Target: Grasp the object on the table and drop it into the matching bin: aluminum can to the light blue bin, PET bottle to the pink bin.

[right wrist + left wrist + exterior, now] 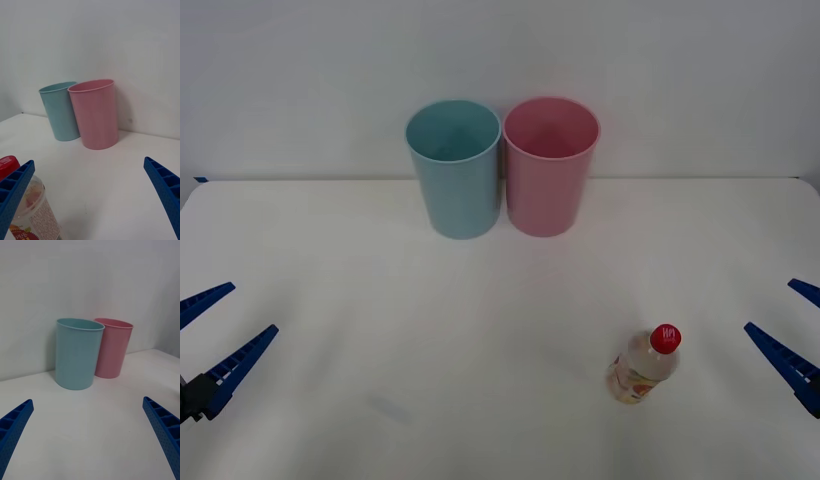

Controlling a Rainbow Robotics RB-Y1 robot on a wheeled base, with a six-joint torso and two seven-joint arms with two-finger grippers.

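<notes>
The PET bottle (644, 368), small and clear with a red cap and a pale orange-and-white label, stands upright on the white table (360, 300) at the front right. My right gripper (770, 305) hangs open at the right edge, a little to the right of the bottle and apart from it. In the right wrist view the bottle (33, 212) sits close by one finger of the open right gripper (89, 161). My left gripper (252, 308) is open at the far left, with nothing in it. The light blue bin (454, 170) and the pink bin (549, 168) stand side by side at the back.
A plain white wall (680, 80) rises right behind the bins. In the left wrist view the left gripper (87, 400) faces the light blue bin (77, 354) and the pink bin (112, 348). Bare tabletop lies between the grippers and the bins.
</notes>
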